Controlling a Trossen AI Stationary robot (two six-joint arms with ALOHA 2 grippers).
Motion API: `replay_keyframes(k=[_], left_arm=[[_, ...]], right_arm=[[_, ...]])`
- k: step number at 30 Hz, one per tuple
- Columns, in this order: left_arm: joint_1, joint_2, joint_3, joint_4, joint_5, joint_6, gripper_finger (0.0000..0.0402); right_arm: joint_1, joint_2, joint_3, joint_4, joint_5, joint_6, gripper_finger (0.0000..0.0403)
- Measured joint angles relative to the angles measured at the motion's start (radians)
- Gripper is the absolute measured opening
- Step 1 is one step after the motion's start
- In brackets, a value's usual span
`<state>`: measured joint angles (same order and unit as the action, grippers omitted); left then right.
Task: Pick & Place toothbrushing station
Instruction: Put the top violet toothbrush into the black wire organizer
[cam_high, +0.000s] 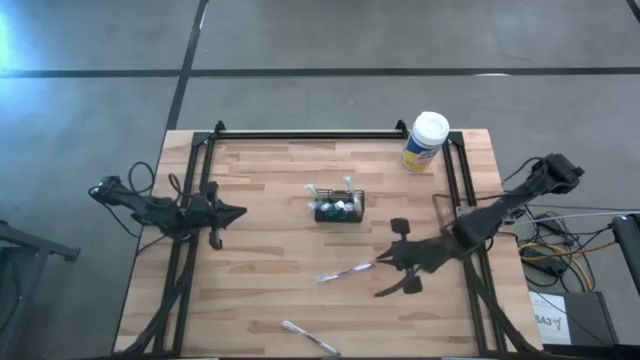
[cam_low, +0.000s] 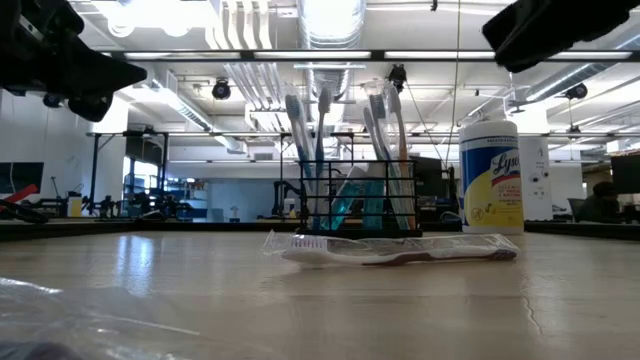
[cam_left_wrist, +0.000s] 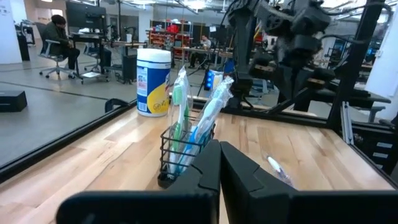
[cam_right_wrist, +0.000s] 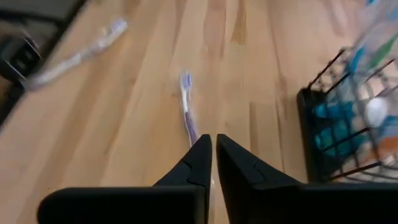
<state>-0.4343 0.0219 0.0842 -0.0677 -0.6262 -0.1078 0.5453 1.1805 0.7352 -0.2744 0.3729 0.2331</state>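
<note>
Fingers together, my right gripper (cam_right_wrist: 212, 144) hovers over the wrapped toothbrush (cam_right_wrist: 188, 112) mid-table; I should open wide, then descend squarely.

Black mesh toothbrushing station (cam_high: 339, 208), teal and white brushes inside. Pale striped wood table (cam_high: 270, 270). White-lidded canister (cam_high: 426, 141), yellow label, blue lettering. Clear-wrapped toothbrush (cam_high: 345, 271), purple-white head, dark reddish handle. Second clear wrapped brush (cam_high: 310, 338) near table edge.
</note>
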Motion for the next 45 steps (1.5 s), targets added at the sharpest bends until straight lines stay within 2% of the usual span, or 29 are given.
replay_keyframes(k=[7,12,17,23,28,36,45], left_arm=[[0.000,0.000,-0.010,0.001,0.008,-0.007,0.0013],[0.000,0.000,-0.028,0.001,0.023,-0.026,0.0016],[0.000,0.000,-0.029,0.005,0.023,-0.028,0.0007],[0.000,0.000,-0.030,0.005,0.023,-0.052,0.0013],[0.000,0.000,-0.031,0.006,0.023,-0.053,0.0020],[0.000,0.000,-0.031,0.006,0.023,-0.051,0.0014],[0.000,0.000,-0.032,0.006,0.024,-0.050,0.0012]], right_arm=[[-0.004,0.206,0.148,-0.031,-0.020,0.005,0.0093],[-0.010,0.352,0.299,-0.167,-0.043,-0.016,0.0139],[-0.011,0.504,0.429,-0.306,-0.043,-0.051,0.0165],[-0.043,0.621,0.480,-0.323,-0.111,-0.075,0.0171],[-0.083,0.667,0.485,-0.321,-0.117,-0.079,0.0173],[-0.130,0.686,0.480,-0.284,-0.184,-0.080,0.0182],[-0.140,0.687,0.418,-0.227,-0.191,-0.083,0.0167]])
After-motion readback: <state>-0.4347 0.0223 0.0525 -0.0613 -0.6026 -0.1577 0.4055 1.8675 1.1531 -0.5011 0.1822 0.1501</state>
